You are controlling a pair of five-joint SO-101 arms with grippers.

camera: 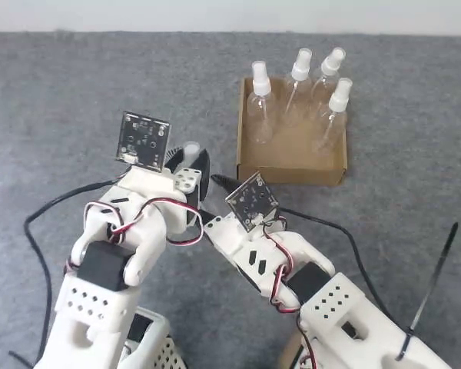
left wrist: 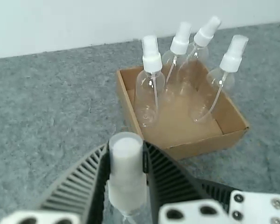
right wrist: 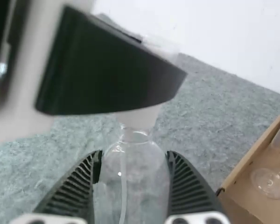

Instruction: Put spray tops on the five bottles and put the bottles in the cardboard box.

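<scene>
Two arms are holding one bottle and its spray top together, just beside the box.

On the left, the left gripper (left wrist: 126, 149) is pinching the white spray top (left wrist: 126, 168) between its two black fingers, one finger pressing on each side. Just to its right, the right gripper (right wrist: 133, 156) is squeezing the clear bottle (right wrist: 130, 186) around its round body. The bottle is standing upright, and the spray top is sitting right at its neck. Both are over the grey mat (camera: 77, 92), near the box's front left corner. Farther right, the cardboard box (camera: 292, 174) is lying open on the mat. Four other bottles (camera: 296, 96) with white tops are standing inside it, their tops poking out past the back wall.
</scene>
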